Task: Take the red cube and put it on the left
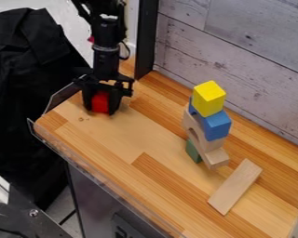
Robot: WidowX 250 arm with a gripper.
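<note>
Well, the gripper (101, 109) holds the red cube (100, 101) (grained wood (170, 181) beneath)

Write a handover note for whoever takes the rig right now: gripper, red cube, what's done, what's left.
Gripper: low over the left end of the wooden counter as the camera sees it, fingers closed on the red cube.
Cube: between the fingers, at or just above the surface; I can't tell whether it touches.
Done: cube grasped and on the left side, apart from the stack topped by the yellow block.
Left: make sure the cube is down, then release and lift clear. This spot looks suitable, but the counter's edge is near, so go gently.
</note>
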